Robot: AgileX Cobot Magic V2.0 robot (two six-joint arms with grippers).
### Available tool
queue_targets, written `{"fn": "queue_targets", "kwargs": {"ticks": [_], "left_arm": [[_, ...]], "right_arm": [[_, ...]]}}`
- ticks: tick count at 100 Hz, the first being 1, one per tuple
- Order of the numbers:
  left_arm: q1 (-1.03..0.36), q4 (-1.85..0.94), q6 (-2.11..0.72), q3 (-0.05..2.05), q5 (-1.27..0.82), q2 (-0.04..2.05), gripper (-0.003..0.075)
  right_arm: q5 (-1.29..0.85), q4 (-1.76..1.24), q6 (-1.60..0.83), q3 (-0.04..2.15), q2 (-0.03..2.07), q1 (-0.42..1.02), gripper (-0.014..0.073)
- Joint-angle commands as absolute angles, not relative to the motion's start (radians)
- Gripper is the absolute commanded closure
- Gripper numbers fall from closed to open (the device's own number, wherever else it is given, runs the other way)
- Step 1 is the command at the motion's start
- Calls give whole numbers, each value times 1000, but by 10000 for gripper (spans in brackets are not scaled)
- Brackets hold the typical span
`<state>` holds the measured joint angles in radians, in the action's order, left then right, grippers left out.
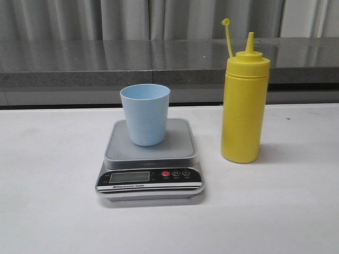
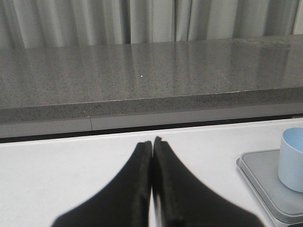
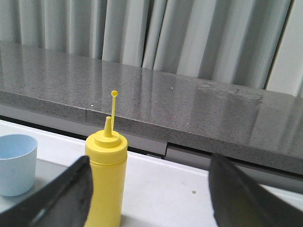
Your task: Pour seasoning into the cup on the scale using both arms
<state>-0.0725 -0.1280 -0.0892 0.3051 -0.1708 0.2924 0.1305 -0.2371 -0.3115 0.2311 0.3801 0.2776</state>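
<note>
1. Nearest the front camera, the scale (image 1: 150, 180) is seen on the white table (image 1: 47, 211), with the cup (image 1: 145, 114) upright on its platform
2. Beside the scale, apart, the yellow bottle (image 1: 243, 103) is stood, uncapped
3. Nothing is held: the left gripper (image 2: 152, 146) is pressed closed, the right gripper (image 3: 149, 189) spread wide, bottle beyond its jaws
4. The cup's inside is partly hidden

A white table (image 1: 47, 211) fronts a grey stone ledge (image 1: 79, 63) and pale curtains (image 1: 106, 18).
</note>
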Motion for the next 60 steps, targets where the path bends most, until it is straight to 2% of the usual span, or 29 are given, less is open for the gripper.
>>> {"fn": "queue_targets", "kwargs": {"ticks": [1,17,26,60], "left_arm": [[-70,-134,-83,332,-89,299,738],[-70,-134,-83,332,-89,299,738],[-70,-134,-83,332,-89,299,738],[-70,-134,-83,332,-89,299,738]], "right_arm": [[175,-240,-326,259,371,269,224],[168,-240,-326,259,370,269,564],[173,-240,-326,259,370,269,719],[169,-240,-325,259,370,269,713]]}}
